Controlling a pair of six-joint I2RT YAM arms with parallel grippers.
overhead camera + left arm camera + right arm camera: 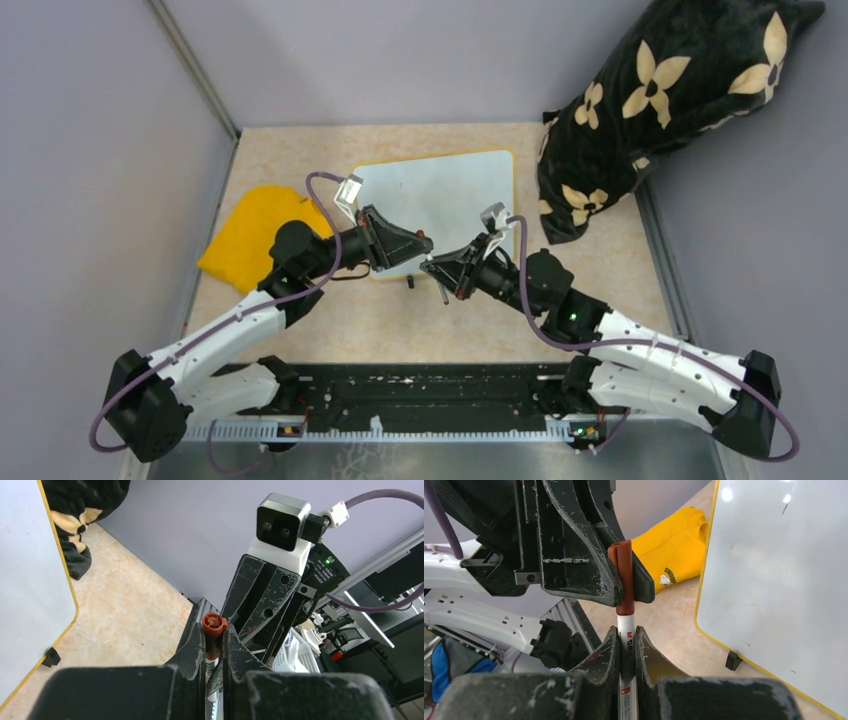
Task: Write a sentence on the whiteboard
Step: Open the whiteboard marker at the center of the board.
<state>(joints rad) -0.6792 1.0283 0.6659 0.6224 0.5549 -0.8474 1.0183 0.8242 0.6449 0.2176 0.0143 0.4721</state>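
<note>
- The step in hand looks like uncapping: the two arms meet above the worktop (330,330), sharing one marker (626,645) between them.
- The right fingers (604,655) are pressed onto the white barrel of the marker, pinching it near the printed label, with the capped end pointing away from that wrist.
- The left fingers (584,575) are closed on the reddish-brown cap (624,577). The left wrist view shows the cap's end poking out between them.
- The cap sits fully on the barrel, with no gap at the join, so the tip is not yet exposed.
- The whiteboard (440,195) lies flat on the worktop just beyond the two arms, near the middle. A yellow cloth (255,230) lies at its left and a dark flowered cushion (670,90) at its far right.
- The sentence is not on the board. The white face shows only a few tiny dark specks, so by my judgement the writing has not begun.
- The next move calls for a straight pull along the marker's axis, with the arms drawing apart while both grips hold firm. A sideways tug could twist the barrel in the right fingers and spoil the writing angle.
- After that, the right arm would need to turn the bared tip down toward the board, and the left arm would need to carry the cap clear of the board.
</note>
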